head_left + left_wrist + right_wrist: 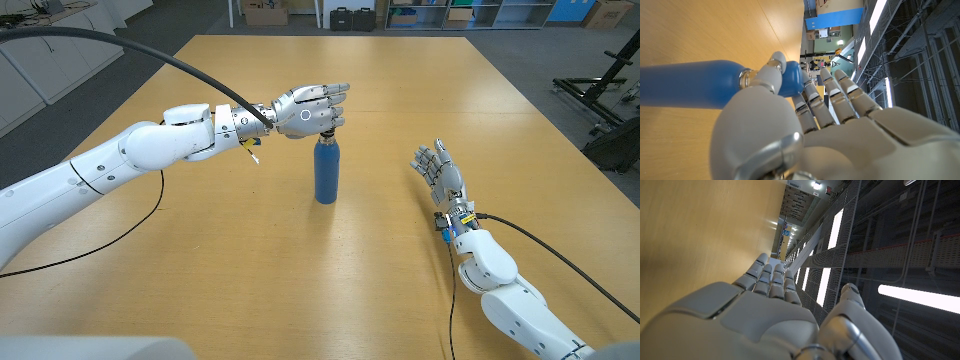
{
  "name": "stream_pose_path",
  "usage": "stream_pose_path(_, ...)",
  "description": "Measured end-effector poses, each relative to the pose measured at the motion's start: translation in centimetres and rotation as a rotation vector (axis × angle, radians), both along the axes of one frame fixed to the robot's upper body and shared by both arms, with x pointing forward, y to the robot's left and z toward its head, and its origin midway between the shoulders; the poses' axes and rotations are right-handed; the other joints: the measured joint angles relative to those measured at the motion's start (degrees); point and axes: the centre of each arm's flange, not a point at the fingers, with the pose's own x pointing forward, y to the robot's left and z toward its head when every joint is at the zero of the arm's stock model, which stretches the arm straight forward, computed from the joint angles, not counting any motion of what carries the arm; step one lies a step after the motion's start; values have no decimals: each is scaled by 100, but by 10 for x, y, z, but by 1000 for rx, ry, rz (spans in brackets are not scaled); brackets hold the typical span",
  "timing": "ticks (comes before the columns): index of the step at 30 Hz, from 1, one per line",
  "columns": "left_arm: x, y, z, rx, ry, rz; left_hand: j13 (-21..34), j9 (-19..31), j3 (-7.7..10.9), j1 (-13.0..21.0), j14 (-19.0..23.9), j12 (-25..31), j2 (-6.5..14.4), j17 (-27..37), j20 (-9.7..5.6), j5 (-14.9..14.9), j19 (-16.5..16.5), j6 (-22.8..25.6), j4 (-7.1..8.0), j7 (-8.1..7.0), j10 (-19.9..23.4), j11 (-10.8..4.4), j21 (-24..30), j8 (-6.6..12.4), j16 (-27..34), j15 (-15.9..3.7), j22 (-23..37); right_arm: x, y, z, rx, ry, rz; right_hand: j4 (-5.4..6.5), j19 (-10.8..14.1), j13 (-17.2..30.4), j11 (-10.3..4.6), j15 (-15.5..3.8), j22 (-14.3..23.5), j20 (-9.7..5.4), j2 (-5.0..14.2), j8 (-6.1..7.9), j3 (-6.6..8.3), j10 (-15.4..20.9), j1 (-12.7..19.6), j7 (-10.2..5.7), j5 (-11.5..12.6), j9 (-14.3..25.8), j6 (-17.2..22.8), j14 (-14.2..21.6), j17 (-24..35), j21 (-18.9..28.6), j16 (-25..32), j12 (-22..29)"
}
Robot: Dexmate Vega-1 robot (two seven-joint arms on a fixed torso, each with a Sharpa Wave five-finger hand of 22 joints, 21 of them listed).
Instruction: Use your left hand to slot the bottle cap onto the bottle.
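A blue bottle (326, 172) stands upright near the middle of the wooden table (400, 90). My left hand (310, 108) is at its top, fingers pointing to the right. In the left wrist view the blue cap (790, 80) sits at the end of the bottle (690, 84), just past a silver neck ring, pinched between the thumb (771, 75) and the fingers of the left hand (805, 130). Whether the cap is fully seated I cannot tell. My right hand (440, 172) waits to the right of the bottle, fingers apart and holding nothing; the right wrist view shows this hand (770, 305) with its fingers stretched out.
A thick black cable (150, 50) arcs over the table to my left wrist, and a thin one (130, 235) lies on the tabletop by the left arm. Boxes and cases (350, 15) line the floor beyond the far edge. A black stand (600, 90) is at the right.
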Motion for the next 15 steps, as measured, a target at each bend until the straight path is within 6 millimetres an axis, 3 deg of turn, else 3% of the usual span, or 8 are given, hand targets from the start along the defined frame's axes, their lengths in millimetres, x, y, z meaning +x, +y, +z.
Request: stream_pose_path(15, 2, 4, -5, -4, 6, 4, -2, 2, 0, 0, 0, -16, 0, 0, 0, -5, 0, 0, 0, 0, 0, 0, 0, 23, 0, 0, 0, 2, 3, -1, -2, 5, 5, 0, 0, 0, -1, 0, -1, 0, 30, 0, 0, 63, 31, -1, 0, 0, -1, 0, 0, 0, 0, 0)
